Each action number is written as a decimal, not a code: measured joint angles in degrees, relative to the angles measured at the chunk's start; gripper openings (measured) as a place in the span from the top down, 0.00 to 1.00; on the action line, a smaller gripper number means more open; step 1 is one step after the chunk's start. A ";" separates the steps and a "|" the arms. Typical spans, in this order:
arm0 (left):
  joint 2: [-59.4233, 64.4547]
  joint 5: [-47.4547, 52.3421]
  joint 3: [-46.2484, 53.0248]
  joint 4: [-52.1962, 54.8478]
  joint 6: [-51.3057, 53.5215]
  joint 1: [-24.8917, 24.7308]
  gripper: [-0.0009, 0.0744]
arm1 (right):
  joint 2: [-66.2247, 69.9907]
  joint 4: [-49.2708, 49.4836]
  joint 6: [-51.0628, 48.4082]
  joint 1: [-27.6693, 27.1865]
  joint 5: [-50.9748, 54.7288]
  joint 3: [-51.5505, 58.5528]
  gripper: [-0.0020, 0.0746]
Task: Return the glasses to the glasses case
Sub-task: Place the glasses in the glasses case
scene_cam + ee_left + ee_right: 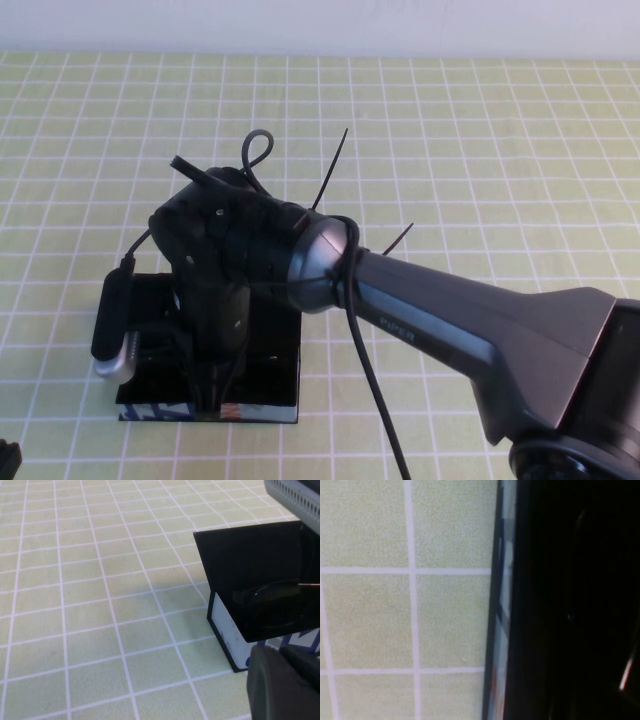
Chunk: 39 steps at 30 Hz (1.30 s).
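The black glasses case [270, 385] lies open at the near left of the table, its blue, white and orange printed front [245, 411] facing me. My right gripper [215, 375] points straight down over the case, and its tips show at the case's front edge. In the left wrist view the case's black lid [245, 565] stands up, and the black glasses [272, 602] show dimly against it. The right wrist view shows the case's printed edge [501, 630] and dark interior [560, 605]. My left gripper [285, 685] is held up beside the case, at the near left corner in the high view [8, 458].
The table is covered by a yellow-green cloth with a white grid [480, 150]. The right arm [450, 310] crosses from the near right to the case, with a loose cable [375, 390] hanging from it. Its wrist camera [112, 330] juts out over the case's left side.
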 joint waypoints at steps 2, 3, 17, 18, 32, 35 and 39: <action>0.00 0.00 0.00 0.00 0.00 0.00 0.99 | 0.04 -0.11 0.00 0.00 0.00 0.00 0.88; 0.00 0.00 0.00 0.00 0.00 0.00 0.99 | 0.13 -0.11 0.00 0.00 0.00 0.00 0.88; 0.00 0.00 0.00 0.00 0.00 0.00 0.99 | 0.60 0.00 0.00 0.00 0.00 -0.12 0.88; 0.00 0.00 0.00 0.00 0.00 0.00 0.99 | 0.60 0.00 0.00 0.00 0.00 -0.12 0.88; 0.00 0.00 0.00 0.00 0.00 0.00 0.99 | 1.11 0.12 0.00 0.00 0.00 -0.77 0.71; 0.00 0.00 0.00 0.00 0.00 0.00 0.99 | 1.11 0.12 0.00 0.00 0.00 -2.05 0.67; 0.00 0.00 0.00 0.00 0.00 0.00 0.99 | 1.11 0.12 0.10 0.00 0.00 -3.05 0.66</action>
